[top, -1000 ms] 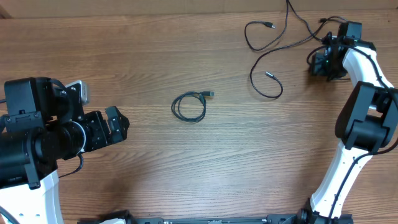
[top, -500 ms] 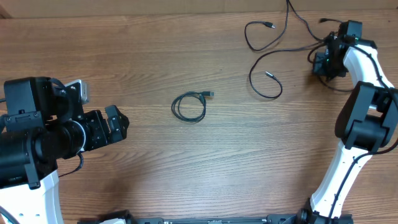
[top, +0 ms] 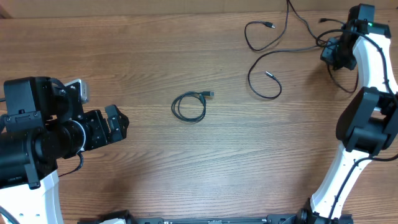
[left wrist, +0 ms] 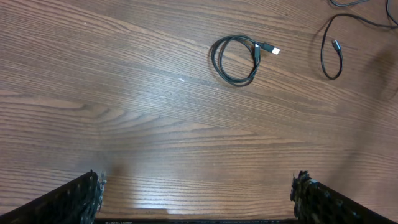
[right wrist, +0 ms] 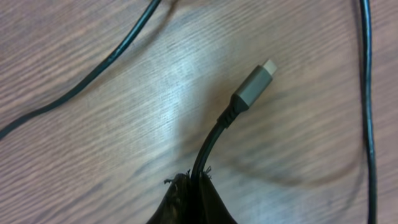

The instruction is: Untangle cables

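Pincer on your right (right wrist: 189, 190) clamped a cable (right wrist: 244, 94) at two o'clock on the desk (top: 186, 162); left pincer (left wrist: 199, 194) stood wide apart.

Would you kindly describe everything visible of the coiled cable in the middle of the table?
The coiled cable is a thin black cord, wound into a small round loop of about two turns. One end juts out, ending in a dark plug with a pale metal tip. It lies flat on the wooden table, apart from the other cables; nothing else touches it.
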Controlling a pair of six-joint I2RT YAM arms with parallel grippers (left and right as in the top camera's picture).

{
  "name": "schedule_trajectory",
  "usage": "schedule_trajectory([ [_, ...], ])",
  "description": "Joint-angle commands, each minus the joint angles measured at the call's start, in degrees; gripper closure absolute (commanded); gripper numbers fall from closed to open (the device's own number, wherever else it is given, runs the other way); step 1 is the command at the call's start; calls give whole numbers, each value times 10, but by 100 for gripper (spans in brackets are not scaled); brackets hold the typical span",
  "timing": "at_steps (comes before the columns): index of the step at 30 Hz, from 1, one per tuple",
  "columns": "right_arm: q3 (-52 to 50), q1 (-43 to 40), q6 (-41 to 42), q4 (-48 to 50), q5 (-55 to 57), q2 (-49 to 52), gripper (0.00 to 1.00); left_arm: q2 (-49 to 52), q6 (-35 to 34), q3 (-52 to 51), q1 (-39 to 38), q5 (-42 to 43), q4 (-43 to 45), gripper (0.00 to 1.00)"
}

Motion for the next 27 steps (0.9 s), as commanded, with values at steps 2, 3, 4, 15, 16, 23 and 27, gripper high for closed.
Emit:
schedule_trajectory([
  [2,17,18,93,-28,8,-29,96,0,13,5,2,0,3,0],
  [3,17,21,114,-37,8,-33,96,0,13,5,2,0,4,1],
  [4,17,21,123,-41,8,-36,96,0,13,5,2,0,5,0],
  [15,17,27,200,-43,7,-88,96,0,13,5,2,0,5,1],
  [16,17,30,201,-42,2,-86,96,0,13,5,2,0,5,1],
  [23,1,60,201,-4,-14,-78,95,0,13,5,2,0,5,1],
  [27,-31,75,201,46,14,-78,91,0,13,5,2,0,5,0],
])
